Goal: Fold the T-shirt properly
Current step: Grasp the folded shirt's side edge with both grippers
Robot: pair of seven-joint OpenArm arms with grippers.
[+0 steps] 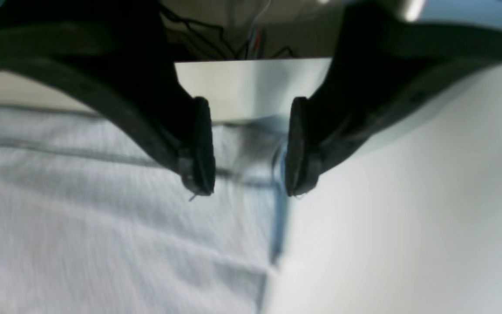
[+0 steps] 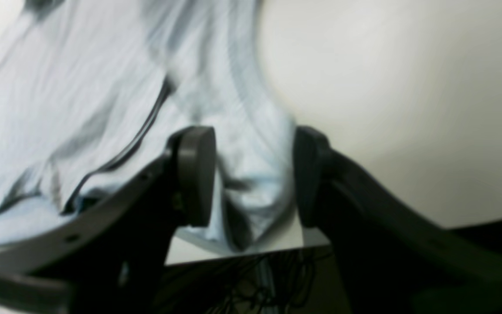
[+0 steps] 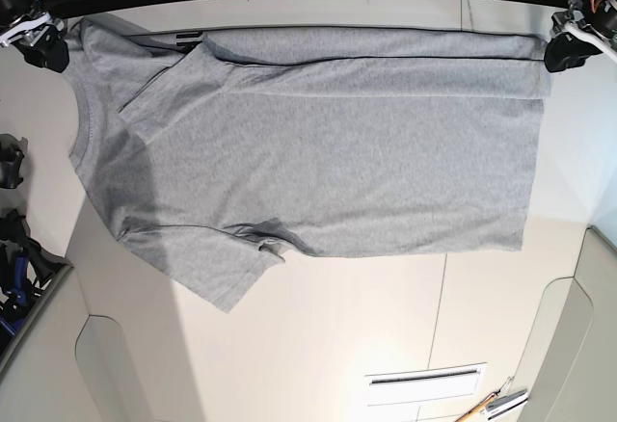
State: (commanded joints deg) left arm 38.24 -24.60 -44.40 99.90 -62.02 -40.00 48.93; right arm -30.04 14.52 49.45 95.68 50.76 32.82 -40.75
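The grey T-shirt (image 3: 337, 152) is laid out across the table (image 3: 289, 345), its far edge folded over in a long strip. At one far corner, the left end effector (image 1: 250, 148) is held with fingers spread around the cloth; at the other, the right end effector (image 2: 254, 176) is spread too, fabric bunched between its fingertips (image 2: 198, 174).

Your right gripper (image 2: 254, 176) stands open, its dark fingers on either side of a creased corner of the light grey T-shirt (image 2: 98, 83). The cloth spreads toward your upper left across a pale table (image 2: 386, 131), with a dark fold line running through it. Past the table edge lie tangled dark cables (image 2: 251, 283).
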